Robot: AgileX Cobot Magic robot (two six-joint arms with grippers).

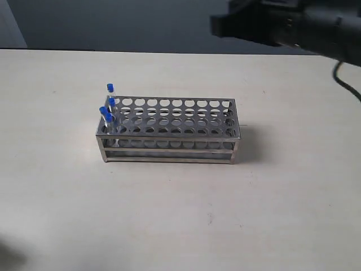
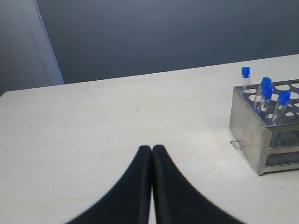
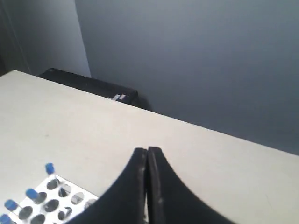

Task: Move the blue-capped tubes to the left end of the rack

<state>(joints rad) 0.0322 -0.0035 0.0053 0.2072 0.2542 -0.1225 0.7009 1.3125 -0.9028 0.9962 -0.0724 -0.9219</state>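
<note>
You see the rack (image 1: 169, 131) standing near the middle of the table (image 1: 271, 214) in the exterior view, long side toward the camera. All four tubes (image 1: 108, 110) are grouped at its left end. They appear to fill the end column of holes, one to a row, and a couple of them lean a little. The remaining holes show nothing standing in them. Your left pincer (image 2: 152, 149) is clenched, with its two dark fingers (image 2: 135, 186) pressed together at the tips and nothing between them. It hangs over bare table, well apart from the rack (image 2: 254, 126). In the left wrist view the rack's tube end faces that pincer and the tubes (image 2: 267, 92) rise just above the top plate. Your right pincer (image 3: 147, 151) is also clamped shut on nothing, fingers (image 3: 161, 191) meeting along their length. It sits high over the table, with the rack (image 3: 56, 205) below it and off to one side, touching neither the metal nor the tubes (image 3: 31, 193). In the exterior view the right arm (image 1: 293, 25) shows only as a dark blurred mass at the upper right, well away from the rack. The left arm cannot be made out in that view. A black box (image 3: 93, 86) lies at the far table edge against the grey-blue wall (image 3: 196, 60).
</note>
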